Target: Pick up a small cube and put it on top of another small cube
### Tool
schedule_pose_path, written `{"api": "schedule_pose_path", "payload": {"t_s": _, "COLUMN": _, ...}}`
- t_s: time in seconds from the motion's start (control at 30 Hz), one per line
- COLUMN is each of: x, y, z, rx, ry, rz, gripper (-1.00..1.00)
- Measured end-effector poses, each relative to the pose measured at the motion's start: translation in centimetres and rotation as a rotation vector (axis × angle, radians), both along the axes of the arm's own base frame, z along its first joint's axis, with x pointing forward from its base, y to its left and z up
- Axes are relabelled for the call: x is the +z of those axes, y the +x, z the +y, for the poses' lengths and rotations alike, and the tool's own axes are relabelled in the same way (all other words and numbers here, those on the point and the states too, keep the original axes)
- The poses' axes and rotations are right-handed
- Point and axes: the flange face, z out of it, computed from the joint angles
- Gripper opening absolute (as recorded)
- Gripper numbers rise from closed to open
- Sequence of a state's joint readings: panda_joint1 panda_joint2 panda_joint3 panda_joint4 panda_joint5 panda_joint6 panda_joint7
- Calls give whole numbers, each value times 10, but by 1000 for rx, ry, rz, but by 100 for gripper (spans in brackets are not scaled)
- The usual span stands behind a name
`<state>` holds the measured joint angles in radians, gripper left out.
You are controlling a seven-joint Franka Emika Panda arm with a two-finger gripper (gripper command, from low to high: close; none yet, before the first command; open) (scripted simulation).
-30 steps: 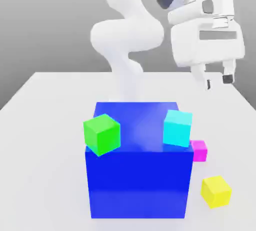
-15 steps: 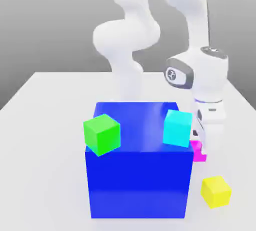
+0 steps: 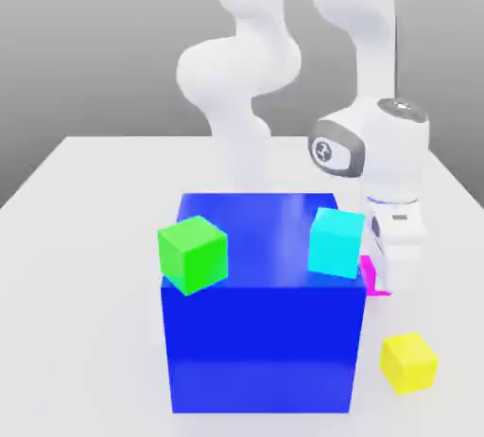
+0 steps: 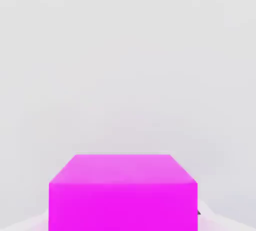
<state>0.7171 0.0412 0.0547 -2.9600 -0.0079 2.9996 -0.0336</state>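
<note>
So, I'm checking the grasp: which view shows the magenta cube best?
The hand view, where the magenta cube looms large, its top and one side plain to see. The exterior view shows just a sliver of it, between the blue block and the gripper.

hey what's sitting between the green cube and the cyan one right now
In the exterior view, just a bare stretch of the big blue block's top separates the green cube from the cyan cube.
</note>
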Motion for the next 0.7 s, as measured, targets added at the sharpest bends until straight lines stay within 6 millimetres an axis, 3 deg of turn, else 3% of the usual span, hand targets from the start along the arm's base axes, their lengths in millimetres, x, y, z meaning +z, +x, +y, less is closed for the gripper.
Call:
{"api": "schedule_pose_path", "payload": {"t_s": 0.1, "x": 23, "y": 7, "z": -1, "rx": -14, "ry": 8, "rz": -13, "gripper": -100}}
{"api": "schedule_pose_path", "payload": {"t_s": 0.23, "x": 71, "y": 76, "z": 1, "rx": -99, "ry": 77, "rz": -125, "gripper": -100}}
{"api": "schedule_pose_path", "payload": {"t_s": 0.33, "x": 115, "y": 135, "z": -18, "rx": -213, "ry": 105, "rz": -209, "gripper": -100}}
{"api": "schedule_pose_path", "payload": {"t_s": 0.5, "x": 194, "y": 217, "z": -87, "rx": -448, "ry": 109, "rz": -326, "gripper": -100}}
{"api": "schedule_pose_path", "payload": {"t_s": 0.7, "x": 253, "y": 245, "z": -183, "rx": -781, "ry": 60, "rz": -283, "gripper": -100}}
